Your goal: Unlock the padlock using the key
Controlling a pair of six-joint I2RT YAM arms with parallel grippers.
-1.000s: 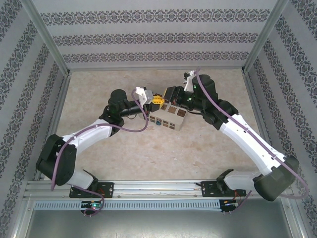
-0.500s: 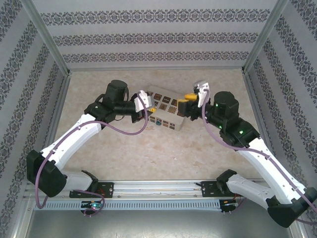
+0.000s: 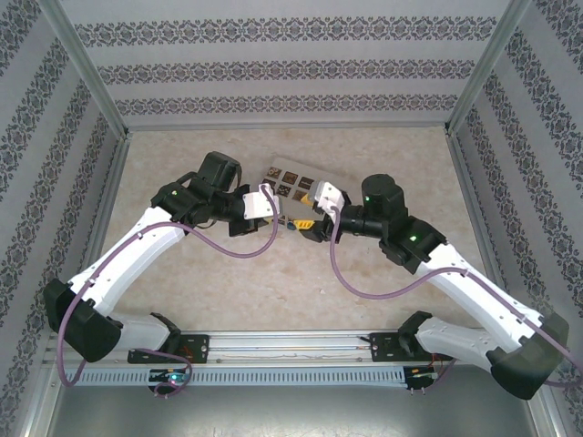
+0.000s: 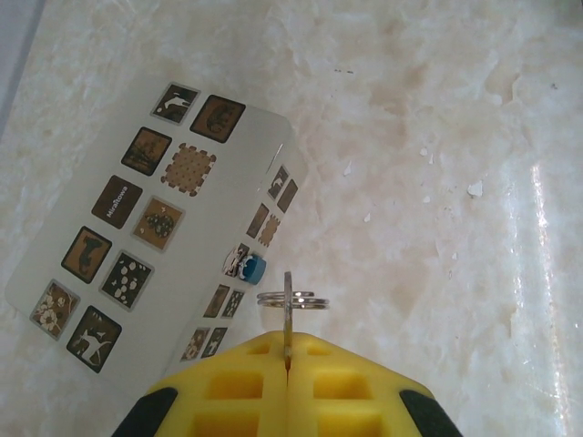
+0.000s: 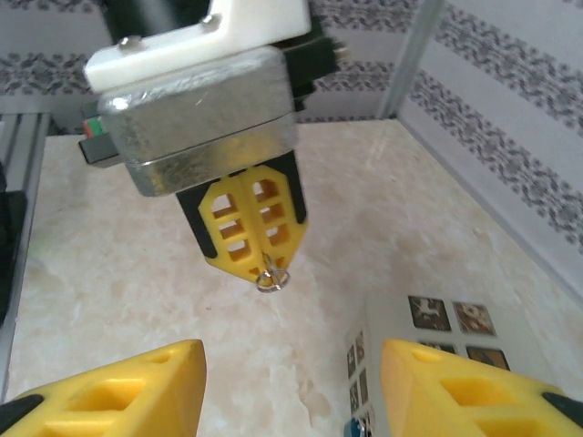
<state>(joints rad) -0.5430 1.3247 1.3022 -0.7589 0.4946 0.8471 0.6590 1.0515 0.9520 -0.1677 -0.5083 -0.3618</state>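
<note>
The left jaws are pressed together on the shank of a thin metal key. The head stands straight out past their yellow tips, and a small silvery wire ring hangs across it. In the left wrist view the key's head ends just to the right of a tiny blue-bodied padlock with a silvery metal part. The two are near each other but apart, with a strip of pale bench showing between them.

The padlock sits against the narrow side wall of a cream box printed with dark brown patterned squares. That wall faces the left jaws. The view is too small to tell how the padlock is fastened there.

From above, the box lies on the bench between the two arms. The padlock shows as a blue speck at the box's near edge, in the gap between the two wrists.

The right jaws are spread wide with nothing between them, and they face the left arm's pinched key across open bench. In the right wrist view the corner of the box stands in front of the right-hand yellow tip. A sliver of blue, probably the padlock, shows at the bottom edge just inside that tip, touching neither jaw.
</note>
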